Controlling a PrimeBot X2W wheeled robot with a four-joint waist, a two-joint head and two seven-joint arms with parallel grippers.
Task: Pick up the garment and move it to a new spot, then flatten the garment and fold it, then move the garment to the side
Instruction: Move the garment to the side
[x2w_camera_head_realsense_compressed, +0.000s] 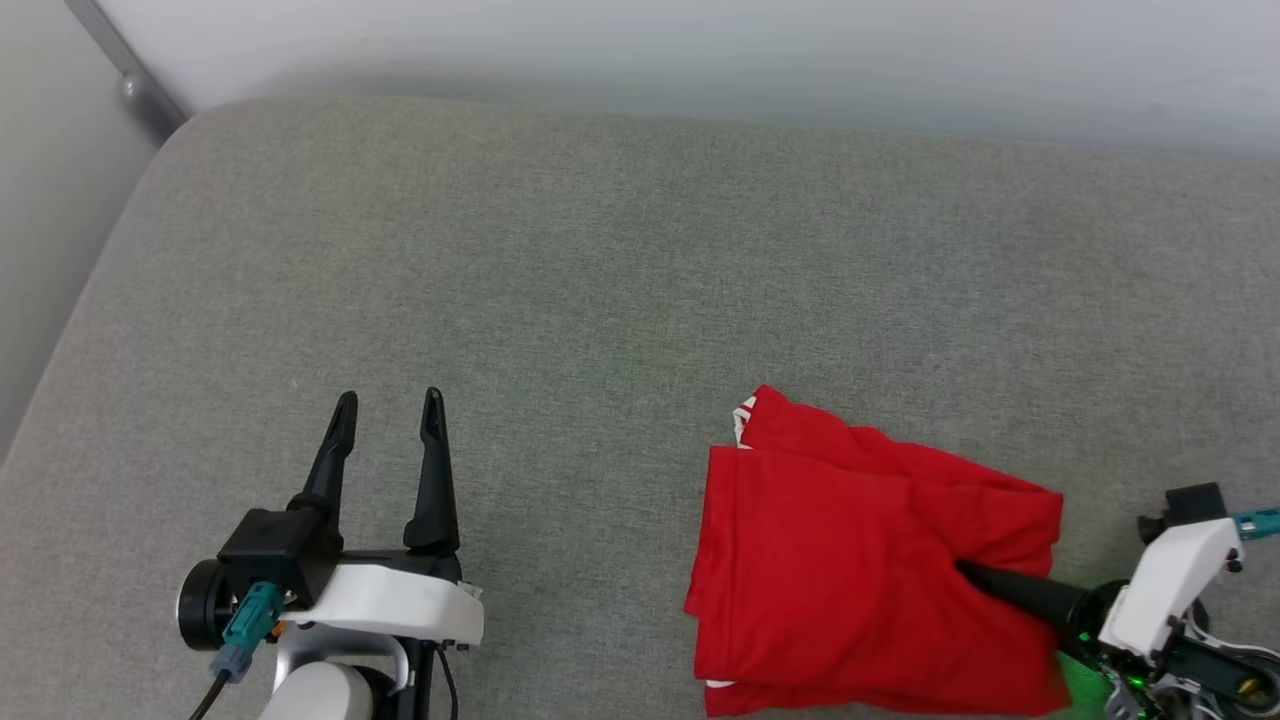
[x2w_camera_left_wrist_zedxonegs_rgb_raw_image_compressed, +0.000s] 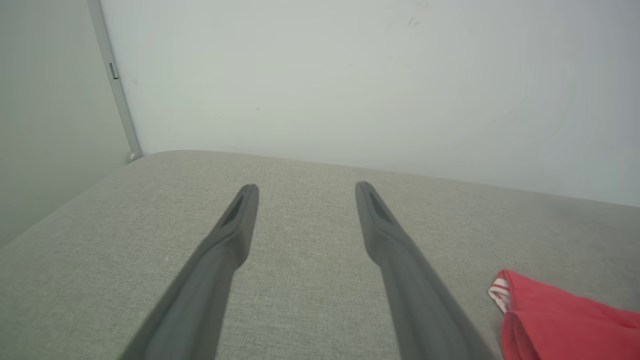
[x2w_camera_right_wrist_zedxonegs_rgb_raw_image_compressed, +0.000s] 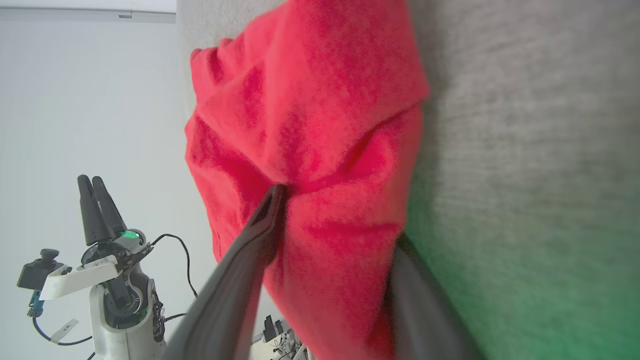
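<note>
The garment (x2w_camera_head_realsense_compressed: 860, 570) is a red shirt lying folded in a rough square on the grey padded surface at the lower right. A bit of striped trim peeks out at its far left corner (x2w_camera_left_wrist_zedxonegs_rgb_raw_image_compressed: 500, 292). My right gripper (x2w_camera_head_realsense_compressed: 975, 575) reaches in from the right. Its jaws straddle the garment's right edge (x2w_camera_right_wrist_zedxonegs_rgb_raw_image_compressed: 310, 100), one finger (x2w_camera_right_wrist_zedxonegs_rgb_raw_image_compressed: 260, 225) on top of the cloth and the other beneath it, still standing apart. My left gripper (x2w_camera_head_realsense_compressed: 390, 400) is open and holds nothing, off to the garment's left above the bare surface (x2w_camera_left_wrist_zedxonegs_rgb_raw_image_compressed: 307, 188).
The grey padded surface (x2w_camera_head_realsense_compressed: 600, 250) stretches wide to the back and left, ending at a pale wall (x2w_camera_head_realsense_compressed: 700, 50). Its left edge (x2w_camera_head_realsense_compressed: 70, 330) drops away beside a metal post (x2w_camera_head_realsense_compressed: 130, 80).
</note>
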